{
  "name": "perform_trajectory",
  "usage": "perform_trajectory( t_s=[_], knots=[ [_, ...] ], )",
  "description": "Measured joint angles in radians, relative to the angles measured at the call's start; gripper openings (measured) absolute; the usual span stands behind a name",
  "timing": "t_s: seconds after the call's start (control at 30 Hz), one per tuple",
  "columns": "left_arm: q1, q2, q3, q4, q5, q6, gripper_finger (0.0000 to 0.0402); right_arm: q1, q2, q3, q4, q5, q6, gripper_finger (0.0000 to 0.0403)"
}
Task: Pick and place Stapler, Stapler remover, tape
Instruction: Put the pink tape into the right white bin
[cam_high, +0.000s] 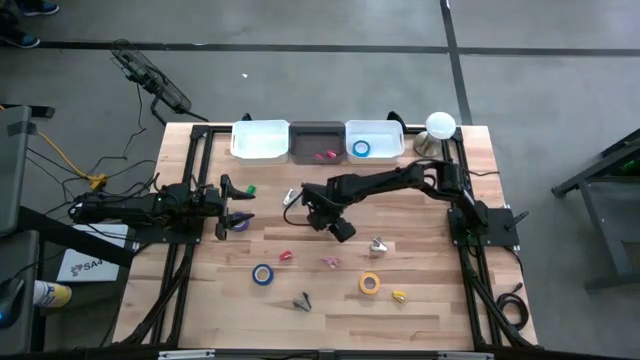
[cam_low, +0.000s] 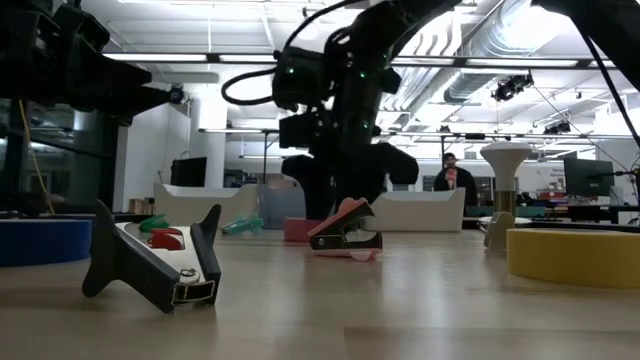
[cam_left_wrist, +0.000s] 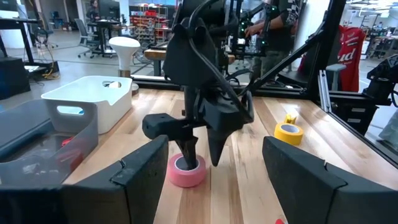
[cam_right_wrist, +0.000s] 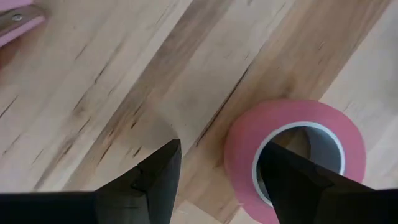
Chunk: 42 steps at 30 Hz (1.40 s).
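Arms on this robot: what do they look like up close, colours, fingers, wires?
Both arms are black and jointed. The right gripper ends in two tapering dark fingers, with black cables looping along its wrist. The left gripper is equally dark, with broad matte fingers.

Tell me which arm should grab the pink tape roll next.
Right. Its end effector is already down at the pink tape roll, open, one finger in the roll's centre and one outside the wall. The left end effector waits near the table's left edge.

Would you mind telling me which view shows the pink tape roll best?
The right wrist view: the pink tape is at the lower right, one finger in its core. The left wrist view shows it smaller. In the high view the right arm hides it.
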Motion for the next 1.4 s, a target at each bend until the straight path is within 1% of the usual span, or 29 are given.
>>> perform_trajectory(
  t_s=[0.13, 0.23, 0.37, 0.5, 0.67, 0.7, 0.93, 1.1, 1.27, 1.4],
  knots=[
    [0.000, 0.000, 0.000, 0.000, 0.001, 0.000, 0.0259, 0.002, -0.003, -0.019, 0.002, 0.008, 0.053, 0.0199],
    [0.000, 0.000, 0.000, 0.000, 0.001, 0.000, 0.0259, 0.002, -0.007, -0.019, -0.013, 0.017, 0.116, 0.0182],
    [0.000, 0.000, 0.000, 0.000, 0.001, 0.000, 0.0259, -0.001, -0.019, -0.021, -0.057, 0.013, 0.181, 0.0144],
    [0.000, 0.000, 0.000, 0.000, 0.000, 0.000, 0.0259, -0.013, -0.041, -0.026, -0.145, 0.015, 0.210, 0.0099],
    [0.000, 0.000, 0.000, 0.000, -0.002, 0.000, 0.0259, -0.048, -0.083, -0.025, -0.239, 0.013, 0.263, 0.0038],
    [0.000, 0.000, 0.000, 0.000, -0.003, 0.000, 0.0259, -0.057, -0.093, -0.025, -0.259, 0.014, 0.274, 0.0031],
    [0.000, 0.000, 0.000, 0.000, -0.003, 0.000, 0.0259, -0.142, -0.186, -0.024, -0.329, 0.014, 0.308, 0.0031],
    [0.000, 0.000, 0.000, 0.000, -0.003, 0.000, 0.0259, -0.218, -0.271, -0.023, -0.340, 0.059, 0.343, 0.0031],
    [0.000, 0.000, 0.000, 0.000, -0.003, 0.000, 0.0259, -0.338, -0.341, -0.023, -0.342, 0.067, 0.413, 0.0031],
    [0.000, 0.000, 0.000, 0.000, -0.003, 0.000, 0.0259, -0.451, -0.357, -0.023, -0.340, 0.064, 0.503, 0.0031]
  ],
)
